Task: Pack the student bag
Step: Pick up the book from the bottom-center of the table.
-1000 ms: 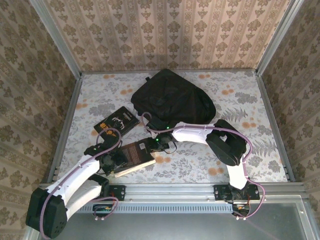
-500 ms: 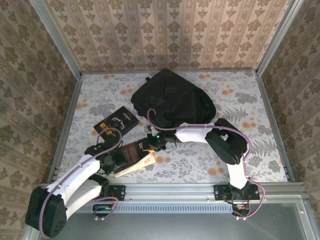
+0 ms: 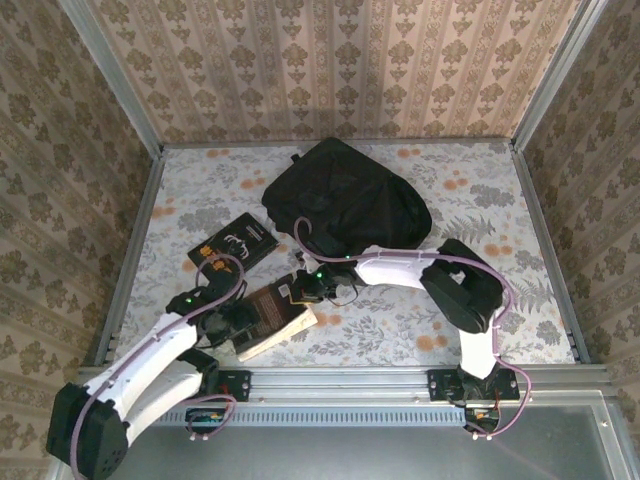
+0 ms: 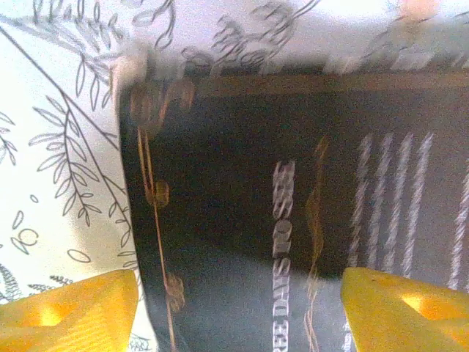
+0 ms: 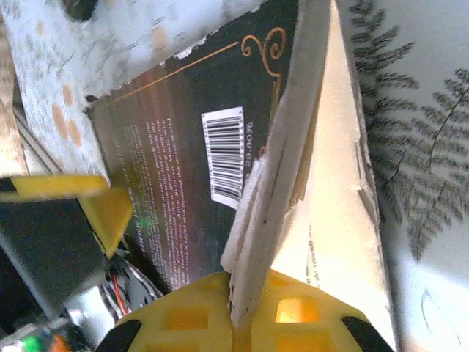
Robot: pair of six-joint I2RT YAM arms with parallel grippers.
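From above, the student bag (image 3: 345, 200) is lying at the far middle of the table (image 3: 500, 330), right against the right arm; its opening is impossible to make out. A second black book (image 3: 232, 242) is resting near its left side. Both arms are crowding over a dark paperback (image 3: 278, 312), hiding the fingertips of the left gripper (image 3: 237, 318) and the right gripper (image 3: 303, 288).

The left wrist view is blurring badly. The left gripper (image 4: 234, 315) is gaping wide and gripping nothing, with its yellow tips cropped at the frame's bottom.

At the right wrist, the right gripper (image 5: 245, 315) is pinching closed on the paperback's (image 5: 198, 147) thin raised edge.
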